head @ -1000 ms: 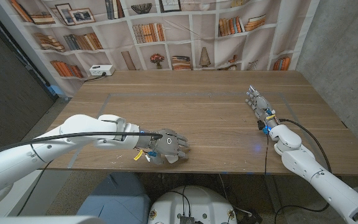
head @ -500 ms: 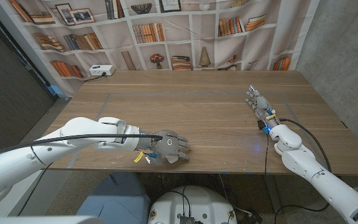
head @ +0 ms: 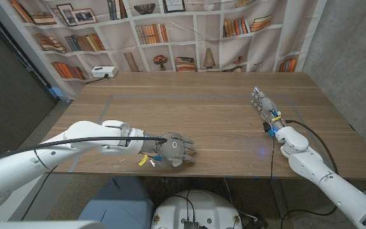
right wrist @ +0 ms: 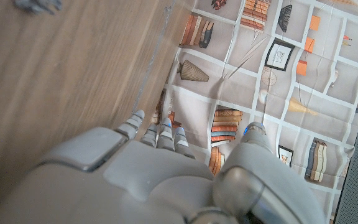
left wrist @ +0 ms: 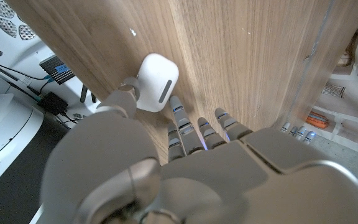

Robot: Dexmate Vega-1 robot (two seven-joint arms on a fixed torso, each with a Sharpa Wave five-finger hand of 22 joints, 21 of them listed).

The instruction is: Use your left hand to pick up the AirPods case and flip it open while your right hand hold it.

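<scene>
Under left hand [head: 174, 150], AirPods case [left wrist: 156, 82] by the thumb, visible from left wrist; right hand [head: 262, 102] spread, empty.

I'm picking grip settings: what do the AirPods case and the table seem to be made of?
AirPods case: looks like smooth white plastic, slightly glossy, with rounded corners and soft highlights; a grey strip runs along one side. Table: looks like wood or wood veneer with a matte finish, since straight brown grain lines run along it without glare. The left hand touches the case at its thumb.

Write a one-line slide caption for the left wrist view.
Left hand touches the white AirPods case with its thumb near the wooden table edge.
</scene>
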